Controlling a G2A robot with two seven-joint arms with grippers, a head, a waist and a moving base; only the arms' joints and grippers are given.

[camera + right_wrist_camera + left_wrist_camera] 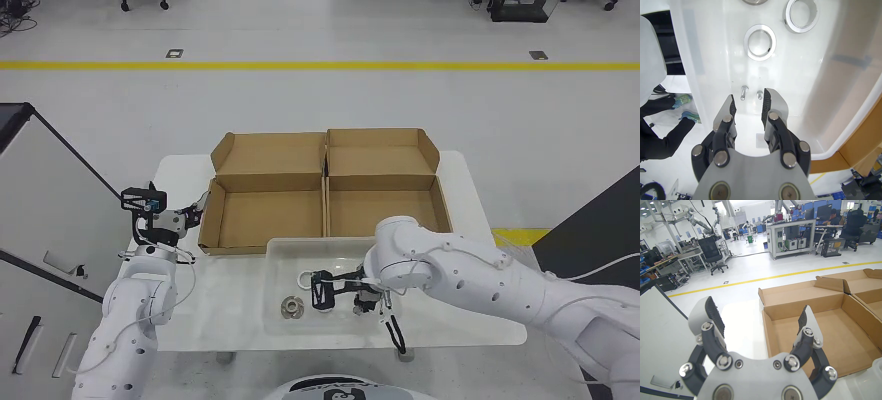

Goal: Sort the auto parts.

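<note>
Bolts (743,92) and metal rings (759,42) lie in the white bin (829,85) on the desk (185,175); the right claw (748,98) hangs just over the bolts, jaws apart. The left claw (757,304), also spread, hovers at the outer wall of the left cardboard box (829,336).

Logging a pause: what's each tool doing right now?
Left tool: open, empty, by a box.
Right tool: open, empty, by a bolt in the bin.

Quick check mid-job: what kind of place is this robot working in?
Likely a robotics lab or test hall. A yellow line marks off the work area, other robot arms are mounted on frames, and monitors and office chairs stand behind.
</note>
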